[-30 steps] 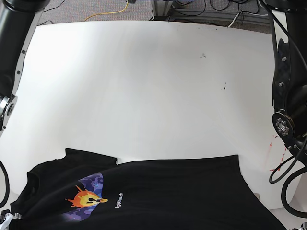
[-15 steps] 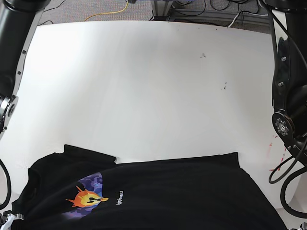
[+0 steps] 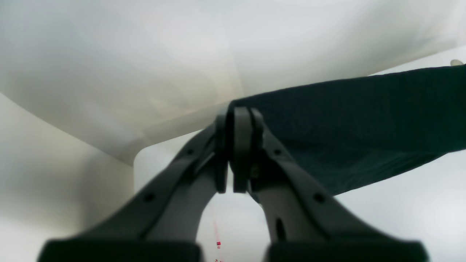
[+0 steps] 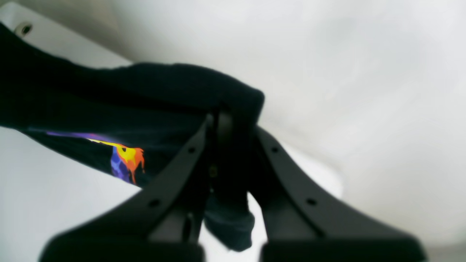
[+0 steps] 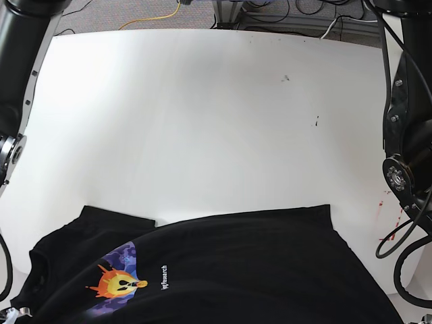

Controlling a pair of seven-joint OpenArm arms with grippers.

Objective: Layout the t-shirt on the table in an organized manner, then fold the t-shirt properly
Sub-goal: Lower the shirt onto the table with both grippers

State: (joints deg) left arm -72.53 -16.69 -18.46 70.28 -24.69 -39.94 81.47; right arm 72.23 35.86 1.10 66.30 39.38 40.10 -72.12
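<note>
Clamped in both grippers point(image 3: 238, 153) point(image 4: 225, 153), the shirt point(image 5: 223, 270) was held up over the table's point(image 5: 202, 121) near edge, layout unfinished.

Black shirt point(image 5: 236, 270) held up in the air above the near end of the white tabletop point(image 5: 202, 115), sun-face print point(image 5: 116, 283) facing up. One edge is pinched in the left tool point(image 3: 238, 153), cloth stretching off to its right; a bunched fold sits clamped in the right tool point(image 4: 227, 145), print to its left.

Left end effector point(image 3: 238, 153) pinches the black t-shirt point(image 3: 349, 123) edge above the white table point(image 3: 400, 214)
</note>
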